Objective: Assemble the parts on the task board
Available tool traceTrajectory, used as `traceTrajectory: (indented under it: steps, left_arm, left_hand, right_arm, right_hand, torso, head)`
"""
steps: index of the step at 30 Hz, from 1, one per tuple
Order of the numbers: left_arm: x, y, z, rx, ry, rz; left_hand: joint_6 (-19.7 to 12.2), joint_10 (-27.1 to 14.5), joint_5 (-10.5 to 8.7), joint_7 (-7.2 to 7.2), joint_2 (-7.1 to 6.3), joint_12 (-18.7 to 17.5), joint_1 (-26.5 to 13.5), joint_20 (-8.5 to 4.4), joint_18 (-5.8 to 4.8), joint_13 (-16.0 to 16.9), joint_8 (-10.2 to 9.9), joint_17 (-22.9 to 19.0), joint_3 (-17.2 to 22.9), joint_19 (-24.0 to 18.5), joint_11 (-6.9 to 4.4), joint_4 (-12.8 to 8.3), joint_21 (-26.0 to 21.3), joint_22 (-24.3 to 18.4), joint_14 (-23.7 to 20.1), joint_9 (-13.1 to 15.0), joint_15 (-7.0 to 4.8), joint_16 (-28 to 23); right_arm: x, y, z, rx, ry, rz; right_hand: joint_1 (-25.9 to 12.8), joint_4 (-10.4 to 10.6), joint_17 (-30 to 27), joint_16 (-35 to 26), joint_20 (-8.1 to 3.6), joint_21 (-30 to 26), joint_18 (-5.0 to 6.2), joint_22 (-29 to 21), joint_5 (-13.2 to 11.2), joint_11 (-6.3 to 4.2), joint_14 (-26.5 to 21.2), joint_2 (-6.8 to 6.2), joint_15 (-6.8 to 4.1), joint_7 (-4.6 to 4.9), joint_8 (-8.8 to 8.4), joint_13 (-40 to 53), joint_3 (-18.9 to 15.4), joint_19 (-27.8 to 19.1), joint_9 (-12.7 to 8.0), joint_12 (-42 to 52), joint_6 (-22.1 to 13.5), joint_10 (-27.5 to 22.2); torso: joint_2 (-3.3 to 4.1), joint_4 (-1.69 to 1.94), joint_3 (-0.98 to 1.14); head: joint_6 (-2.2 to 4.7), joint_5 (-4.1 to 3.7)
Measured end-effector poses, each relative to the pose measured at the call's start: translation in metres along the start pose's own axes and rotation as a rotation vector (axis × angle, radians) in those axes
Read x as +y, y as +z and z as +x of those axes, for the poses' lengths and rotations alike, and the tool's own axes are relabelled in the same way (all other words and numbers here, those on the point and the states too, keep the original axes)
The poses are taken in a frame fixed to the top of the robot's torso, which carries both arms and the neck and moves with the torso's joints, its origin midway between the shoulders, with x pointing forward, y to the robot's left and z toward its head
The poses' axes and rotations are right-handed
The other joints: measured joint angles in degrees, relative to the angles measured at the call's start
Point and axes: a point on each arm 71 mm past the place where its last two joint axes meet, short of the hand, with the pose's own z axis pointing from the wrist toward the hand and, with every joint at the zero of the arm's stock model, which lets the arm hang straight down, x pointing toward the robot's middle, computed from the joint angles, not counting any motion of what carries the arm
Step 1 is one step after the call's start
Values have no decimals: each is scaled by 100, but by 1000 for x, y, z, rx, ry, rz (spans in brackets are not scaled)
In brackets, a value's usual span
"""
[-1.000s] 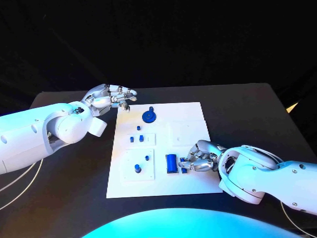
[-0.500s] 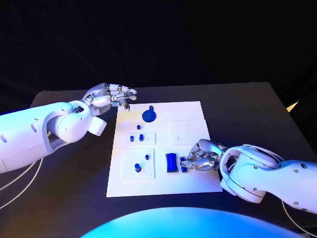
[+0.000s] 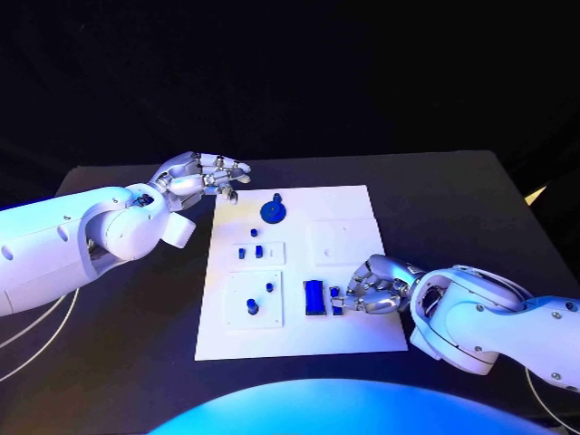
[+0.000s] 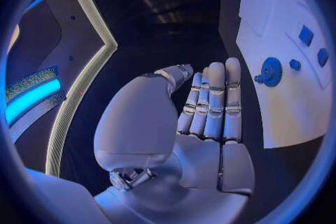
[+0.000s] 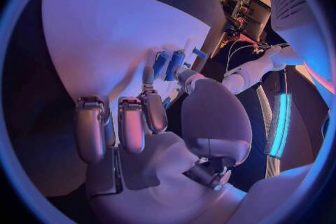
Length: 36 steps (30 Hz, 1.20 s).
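The task board (image 3: 355, 204) lies in the middle of the black table (image 3: 460, 199), and the work looks only partly done. A round blue wheel (image 3: 273, 212) sits near the board's far edge, several small blue pieces (image 3: 254, 254) stand or lie at the board's middle and near-left part, and a long blue bar (image 3: 314, 297) lies toward its near edge.

The right hand (image 3: 372, 292) hovers over the board just beside that bar, fingers (image 5: 155, 112) curled toward two small blue parts (image 5: 168, 64); whether it grips one I cannot tell.

The left hand (image 3: 201, 175) hovers off the board's far-left corner, fingers curled in on nothing.

Bare table surrounds the board, widest on its right.
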Motion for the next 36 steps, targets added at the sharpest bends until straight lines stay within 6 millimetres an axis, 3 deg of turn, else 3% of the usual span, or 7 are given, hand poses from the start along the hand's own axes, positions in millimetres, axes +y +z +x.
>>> traceTrajectory:
  steps: [5, 10, 18, 29, 36]
  left_arm:
    - [0, 0, 0, 0, 0, 0]
    - [0, 0, 0, 0, 0, 0]
    - [0, 0, 0, 0, 0, 0]
    - [0, 0, 0, 0, 0, 0]
    - [0, 0, 0, -1, 0, 0]
  left_hand:
    - [0, 0, 0, 0, 0, 0, 0, 0, 0, 0, 0, -7, 0, 0, 0, 0, 0, 0, 0, 0, 0, 0]
    - [0, 0, 0, 0, 0, 0, 0, 0, 0, 0, 0, -7, 0, 0, 0, 0, 0, 0, 0, -1, 0, 0]
    - [0, 0, 0, 0, 0, 0, 0, 0, 0, 0, 0, -6, 0, 0, 0, 0, 0, 0, 0, -1, 0, 0]
    - [0, 0, 0, 0, 0, 0, 0, 0, 0, 0, 0, -6, 0, 0, 0, 0, 0, 0, 0, -2, 0, 0]
    - [0, 0, 0, 0, 0, 0, 0, 0, 0, 0, 0, -6, 0, 0, 0, 0, 0, 0, 0, -2, 0, 0]
  right_arm:
    - [0, -1, 0, 3, 0, -14]
    - [0, -1, 0, 10, -3, -21]
    - [0, 1, 2, 29, -15, -23]
    - [-2, 4, 2, 44, -30, -15]
    - [-4, 7, 1, 35, -31, -5]
  right_hand:
    - [69, -23, 0, 0, 0, 0, 0, 0, 0, 0, 0, -69, 0, 0, 0, 0, -54, 0, 0, 0, 0, 0]
    - [191, 5, 0, 0, 0, 0, 1, -1, 0, 0, 0, 16, 0, 0, 0, 0, -105, 0, 0, 0, 0, 0]
    - [569, -70, 0, 0, 0, 0, 0, -1, -55, 0, 0, 9, 0, 0, -22, 0, -213, 0, -7, -24, 0, 0]
    - [642, -87, 4, 0, 0, 0, 0, -2, -55, 0, 0, 21, 0, 0, -21, 0, -230, 0, -12, -24, 0, 0]
    - [615, 98, 4, 0, 0, 0, 0, -2, -55, 0, 0, 109, 0, 21, -44, 0, -378, 0, -28, -24, 21, 0]
  torso:
    - [-1, 0, 2]
    - [-1, 3, 2]
    - [1, 7, -3]
    - [2, 9, -7]
    - [2, 7, -1]
  head:
    - [1, -2]
    - [1, -4]
    - [-11, 5]
    - [-15, 10]
    - [-3, 17]
